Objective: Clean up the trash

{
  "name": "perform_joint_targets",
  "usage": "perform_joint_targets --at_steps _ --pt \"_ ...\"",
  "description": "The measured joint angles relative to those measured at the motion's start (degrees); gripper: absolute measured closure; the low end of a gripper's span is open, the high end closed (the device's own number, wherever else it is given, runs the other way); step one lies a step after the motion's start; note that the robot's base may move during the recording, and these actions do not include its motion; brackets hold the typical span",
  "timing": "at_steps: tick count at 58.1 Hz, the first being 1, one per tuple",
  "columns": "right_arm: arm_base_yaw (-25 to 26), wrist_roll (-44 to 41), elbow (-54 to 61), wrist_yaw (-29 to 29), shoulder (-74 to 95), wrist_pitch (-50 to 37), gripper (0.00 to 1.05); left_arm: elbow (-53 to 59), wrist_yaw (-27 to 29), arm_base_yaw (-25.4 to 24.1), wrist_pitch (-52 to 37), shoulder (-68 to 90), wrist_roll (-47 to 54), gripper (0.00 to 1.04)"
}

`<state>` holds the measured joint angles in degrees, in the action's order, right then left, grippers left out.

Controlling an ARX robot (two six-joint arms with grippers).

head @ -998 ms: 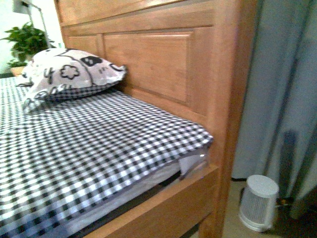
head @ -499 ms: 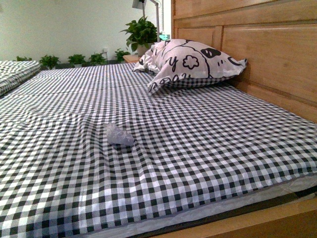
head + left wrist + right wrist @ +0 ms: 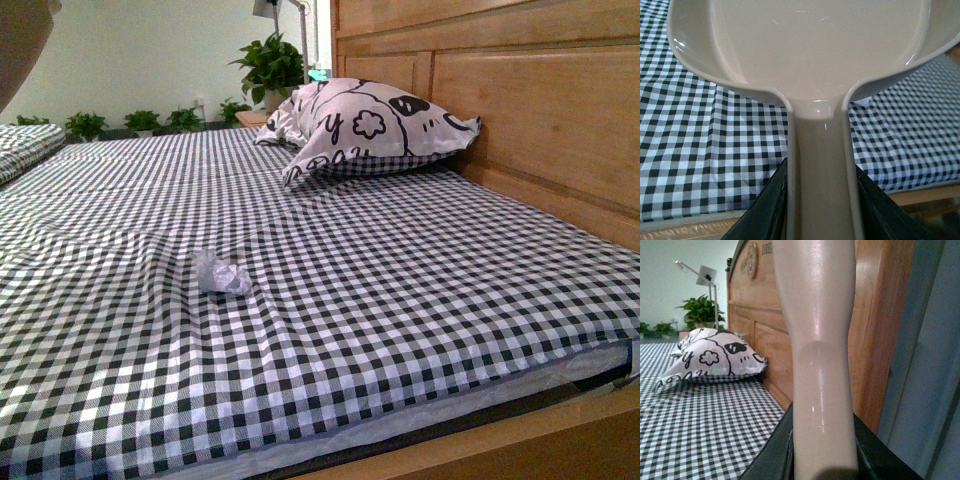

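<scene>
There are 1 paper wad [image 3: 221, 274], 1 pillow [image 3: 370, 125], 1 headboard [image 3: 540, 110], 1 beige scoop [image 3: 800, 45] and 1 beige handle [image 3: 820, 365].

beige handle [image 3: 822, 365] clamped between dark fingers [image 3: 774, 456], pillow [image 3: 710, 357] beyond.

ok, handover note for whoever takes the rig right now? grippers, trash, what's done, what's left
Left gripper: shut on the stem of a beige scoop, held over the bed.
Right gripper: shut on a beige handle; its working end is out of view.
Trash: one wad lies on the bed, well apart from the pillow, untouched.
Done: both tools are in grip.
Left: get the wad into the scoop and carry it off. No bin in view.
</scene>
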<state>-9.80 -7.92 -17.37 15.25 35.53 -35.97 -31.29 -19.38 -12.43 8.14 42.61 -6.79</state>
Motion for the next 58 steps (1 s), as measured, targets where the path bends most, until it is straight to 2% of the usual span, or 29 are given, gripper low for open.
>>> perform_joint_targets --at_steps 12,27,58 --pt "0.0 0.0 0.0 0.0 0.0 0.0 0.85 -5.0 -5.7 -1.8 5.6 13.4 17.2 0.76" --pt "0.0 0.0 0.0 0.0 0.0 0.0 0.85 -6.6 -6.0 -2.0 8.3 22.5 34.7 0.76" --pt "0.0 0.0 0.0 0.0 0.0 0.0 0.85 -9.2 -2.5 0.0 7.9 31.2 48.0 0.77"
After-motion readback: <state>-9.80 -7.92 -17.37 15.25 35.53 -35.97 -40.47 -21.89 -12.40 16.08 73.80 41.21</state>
